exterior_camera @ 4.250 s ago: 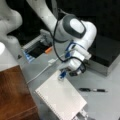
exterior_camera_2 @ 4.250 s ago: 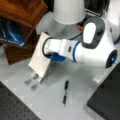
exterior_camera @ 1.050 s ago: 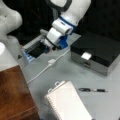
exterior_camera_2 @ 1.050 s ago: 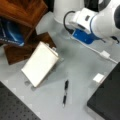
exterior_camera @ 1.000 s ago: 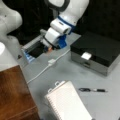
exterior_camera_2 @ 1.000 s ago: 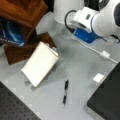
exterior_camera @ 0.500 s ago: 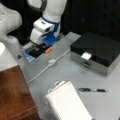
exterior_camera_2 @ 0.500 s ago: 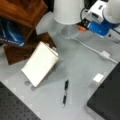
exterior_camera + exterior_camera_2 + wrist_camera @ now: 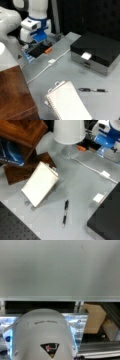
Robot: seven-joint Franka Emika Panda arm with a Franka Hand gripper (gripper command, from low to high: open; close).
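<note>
In a front view, the white-and-blue gripper (image 9: pixel 37 43) hangs at the far left of the grey table (image 9: pixel 72 72), over a dark flat tray (image 9: pixel 37 50). Whether its fingers are apart or together cannot be told. The small orange block (image 9: pixel 48 50) lies just beside the gripper, on its right and slightly nearer, with no contact visible. Judged from this, no grasp is made and the block rests unlifted. The white spiral-bound notebook (image 9: pixel 67 105) and black pen (image 9: pixel 92 90) lie near, well apart from the gripper. The black metal box (image 9: pixel 100 50) stands at the right. In a front view, the gripper (image 9: pixel 103 145) is at the far right, the orange block (image 9: pixel 81 148) near it on its left, and the notebook (image 9: pixel 40 183) and pen (image 9: pixel 65 212) well apart. The wrist view shows bare table and a white rounded arm housing (image 9: pixel 42 335). The gripper and the block do not show.
</note>
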